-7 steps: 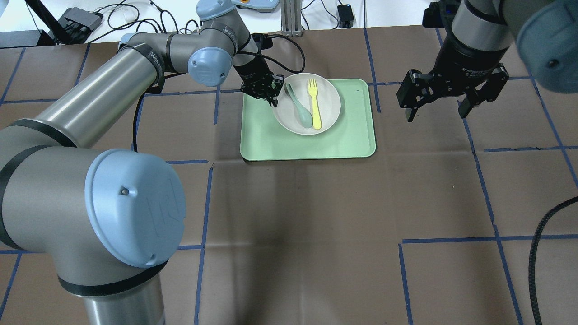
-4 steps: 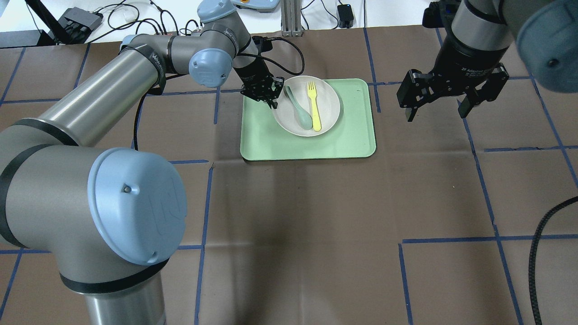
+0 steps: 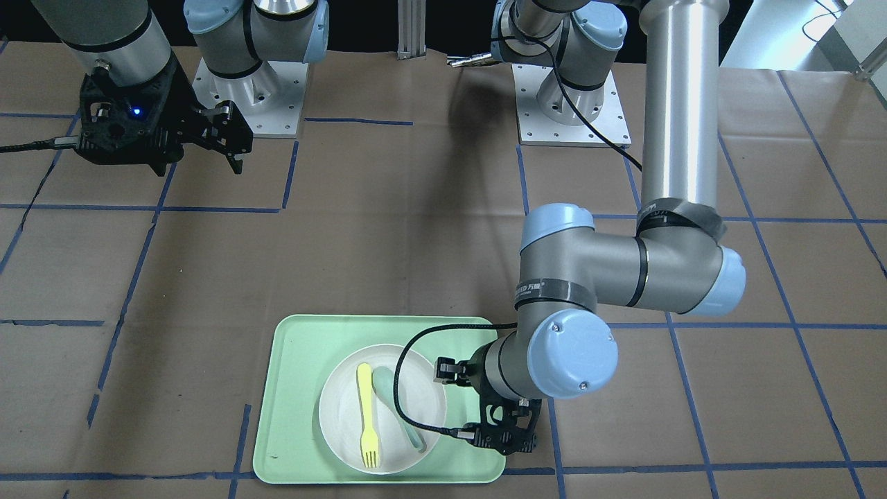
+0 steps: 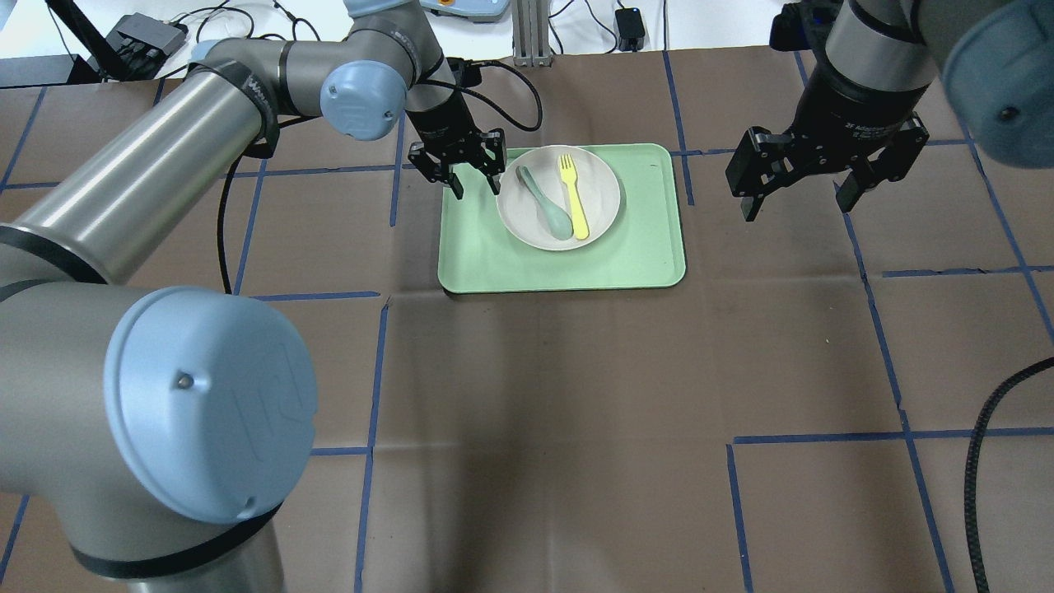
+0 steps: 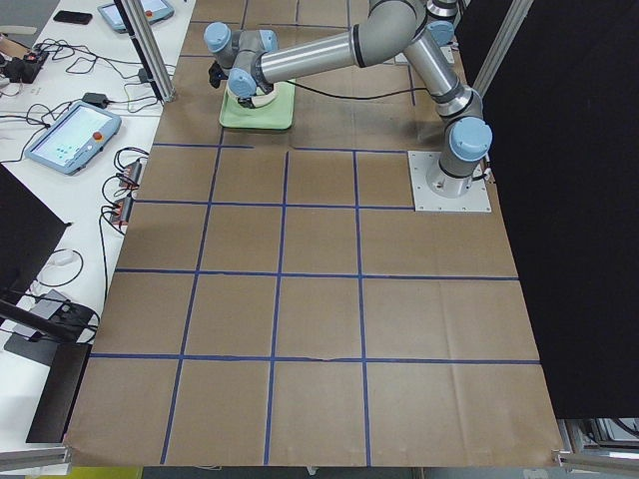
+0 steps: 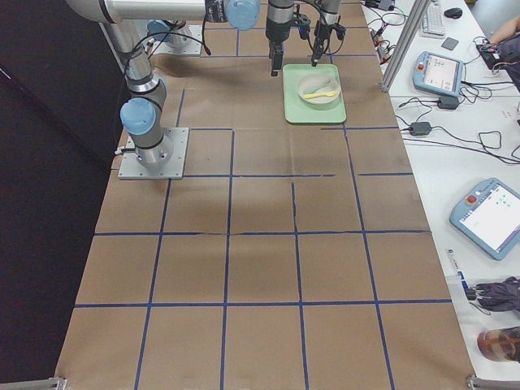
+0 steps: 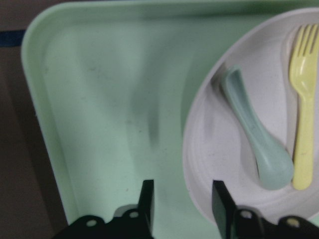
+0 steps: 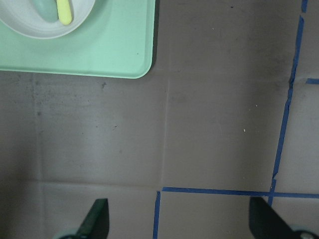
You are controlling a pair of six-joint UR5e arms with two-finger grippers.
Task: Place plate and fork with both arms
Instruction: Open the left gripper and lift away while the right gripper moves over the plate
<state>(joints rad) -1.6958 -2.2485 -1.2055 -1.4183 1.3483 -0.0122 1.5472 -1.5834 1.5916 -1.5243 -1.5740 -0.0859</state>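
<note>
The table point(image 4: 576, 412) under me is covered in brown paper, ruled into squares by blue tape. My left arm point(image 4: 165, 189) reaches far forward across it. My right arm point(image 4: 873, 49) hangs over bare paper on my right side.

A pale green rectangular tray point(image 4: 642, 255) lies flat toward the far side of the table. The round off-white plate point(image 4: 605, 193) sits toward the tray's far edge, about centred from left to right.

My right gripper point(image 4: 795, 210) hangs above the table to the right of the tray and well apart from it. Its jaws are spread wide with nothing between them. My left gripper point(image 4: 478, 193) points down at the plate's left edge with its jaws parted to a moderate gap and empty. In the left wrist view one finger point(image 7: 147, 199) is over the tray floor and the other over the plate's rim, so the rim's edge lies in the gap. I cannot tell whether either finger touches.

A grey-green spoon point(image 4: 547, 206) lies in the plate. Just beside it on my right lies the pale yellow fork point(image 4: 574, 198), tines pointing away from me.
</note>
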